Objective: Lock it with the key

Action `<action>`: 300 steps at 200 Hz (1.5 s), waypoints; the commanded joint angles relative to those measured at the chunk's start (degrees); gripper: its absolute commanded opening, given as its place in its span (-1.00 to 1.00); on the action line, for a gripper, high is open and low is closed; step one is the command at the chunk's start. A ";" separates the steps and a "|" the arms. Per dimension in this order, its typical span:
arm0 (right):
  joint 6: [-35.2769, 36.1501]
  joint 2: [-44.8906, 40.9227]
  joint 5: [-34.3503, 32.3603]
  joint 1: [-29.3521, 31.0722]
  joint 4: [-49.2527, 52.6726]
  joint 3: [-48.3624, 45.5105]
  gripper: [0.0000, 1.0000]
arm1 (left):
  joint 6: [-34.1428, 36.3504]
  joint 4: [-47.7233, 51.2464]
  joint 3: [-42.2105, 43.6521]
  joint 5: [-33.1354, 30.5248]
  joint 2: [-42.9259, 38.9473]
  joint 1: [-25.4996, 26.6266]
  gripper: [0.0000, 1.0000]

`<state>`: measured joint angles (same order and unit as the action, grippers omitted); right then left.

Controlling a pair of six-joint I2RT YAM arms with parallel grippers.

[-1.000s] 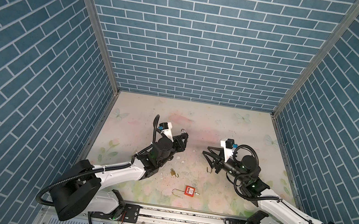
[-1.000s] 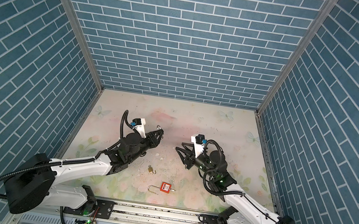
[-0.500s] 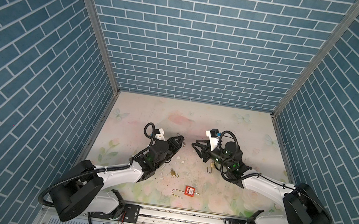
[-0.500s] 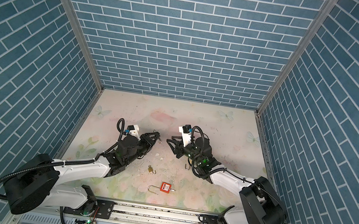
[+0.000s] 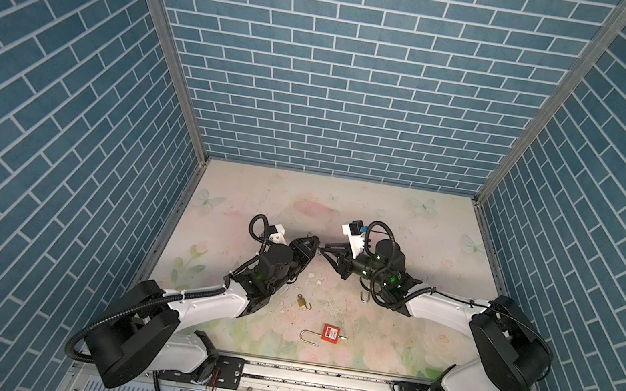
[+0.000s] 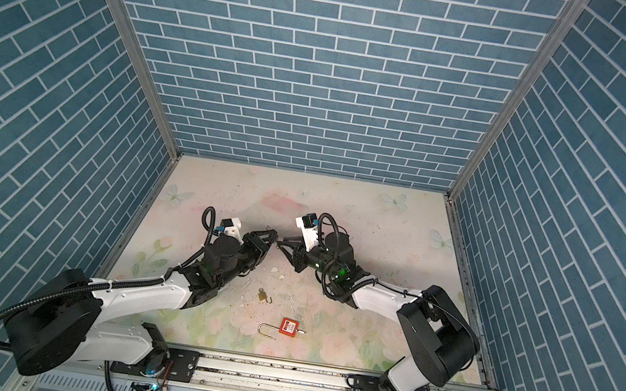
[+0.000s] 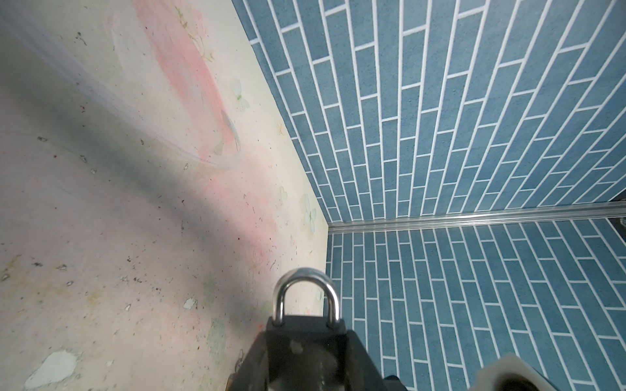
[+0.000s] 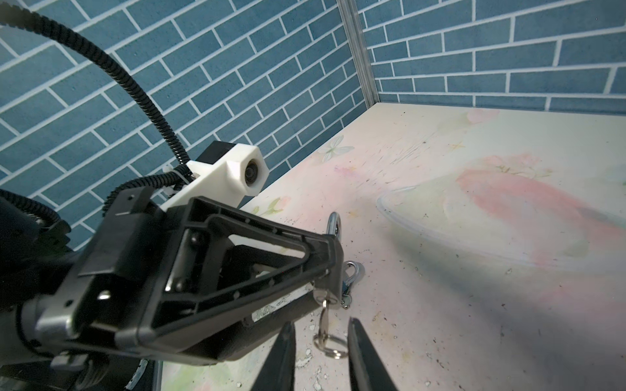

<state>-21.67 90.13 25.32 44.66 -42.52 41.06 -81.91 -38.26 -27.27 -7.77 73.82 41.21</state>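
Lowest and nearest in the right wrist view, my right gripper [image 8: 321, 323] stands with its two fingers [image 8: 284, 355] apart, one on either side of the key ring [image 8: 330, 342]. They touch neither the ring nor the key [image 8: 324, 313]. A second ago this arm hung a little farther to the right in both top views with its fingers spread wider. It has since moved in closer to my left gripper and started to narrow. I take that to mean the reach is over and the pinch on the key is only starting, so the turn has not yet begun.

Just above the ring in that frame, the key hangs from the underside of the padlock [image 8: 326, 298], its blade already in the keyway. The padlock is small, with a bright steel shackle [image 7: 306, 274]. At the bottom centre of the left wrist view both shackle legs appear seated in the body, though I cannot tell whether it is latched. My left gripper [image 8: 333, 267] is clamped on that body and has held roughly where it was, near the middle of the top views, offering the key end to my right.

Farther off, lower centre in the top views, a brass padlock [image 5: 301, 301] and a red padlock [image 5: 330, 332] lie loose on the flowered table [image 5: 424, 230]. Both are well apart from the grippers, and the blue brick walls [image 5: 340, 83] stand behind.
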 commanded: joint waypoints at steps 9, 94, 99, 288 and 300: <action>-0.60 1.69 0.95 0.36 -1.56 1.78 -0.51 | -0.70 -1.20 0.41 -0.04 -1.14 -0.47 -1.00; -0.83 3.64 1.75 0.64 -1.19 2.80 -0.94 | -2.03 -0.96 0.15 0.47 -0.10 -0.96 -1.00; -0.86 3.70 1.79 0.69 -1.16 2.79 -0.97 | -2.19 -0.94 0.15 0.57 -0.02 -1.16 -1.00; -1.89 -7.29 -7.44 -0.21 8.93 -4.87 -1.00 | 28.78 43.08 -23.18 -3.13 4.23 -10.11 -1.00; -2.74 -6.62 -7.74 -1.09 9.35 -4.43 -1.00 | 34.39 49.54 -27.83 -3.30 8.66 -9.26 -1.00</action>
<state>-23.73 83.50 20.29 44.73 -36.23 35.55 -64.75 -8.32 -47.03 -10.44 76.36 30.74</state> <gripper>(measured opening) 0.045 0.346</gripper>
